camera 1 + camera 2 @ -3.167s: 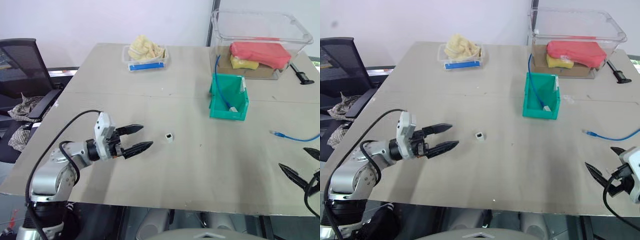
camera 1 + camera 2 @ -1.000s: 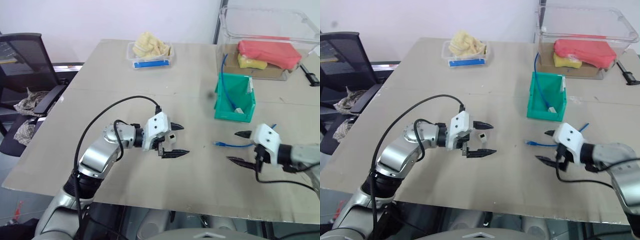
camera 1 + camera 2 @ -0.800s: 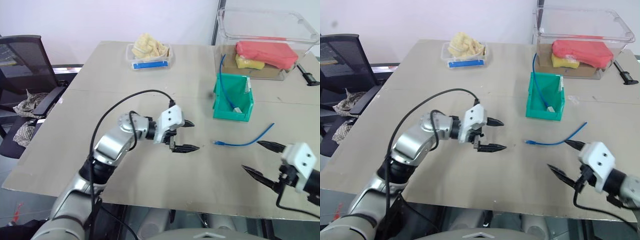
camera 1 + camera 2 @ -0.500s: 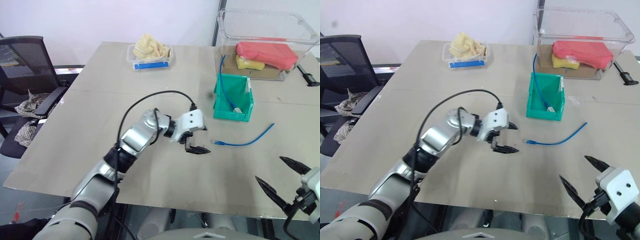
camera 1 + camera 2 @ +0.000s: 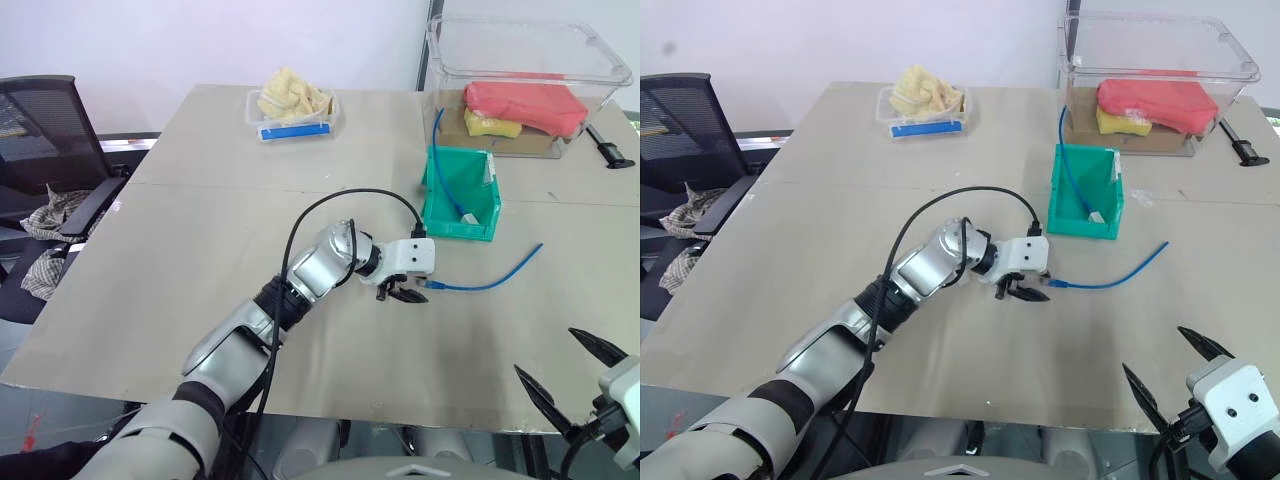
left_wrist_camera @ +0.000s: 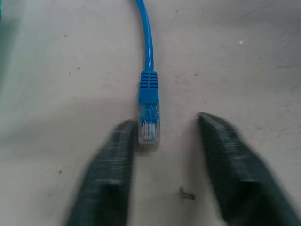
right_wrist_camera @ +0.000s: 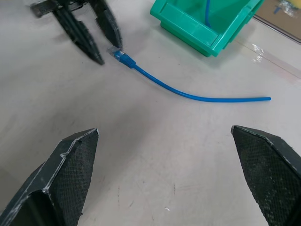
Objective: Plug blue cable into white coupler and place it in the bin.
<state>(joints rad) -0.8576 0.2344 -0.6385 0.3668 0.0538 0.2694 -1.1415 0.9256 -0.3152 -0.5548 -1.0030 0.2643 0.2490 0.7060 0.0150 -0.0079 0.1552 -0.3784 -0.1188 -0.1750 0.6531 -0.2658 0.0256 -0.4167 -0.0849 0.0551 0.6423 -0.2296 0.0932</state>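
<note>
Blue cable (image 6: 147, 66) lying loose on the table (image 5: 200, 240), near the teal bin (image 5: 459, 196). Left gripper (image 6: 162, 141) straddling the cable's clear plug, fingers narrowed but not clamped; right gripper (image 7: 171, 176) hanging spread wide, empty.

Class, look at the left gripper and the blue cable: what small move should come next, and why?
Probably close the left gripper on the clear plug of the blue cable: the plug lies on the table between its parted fingers, not yet pinched.
</note>
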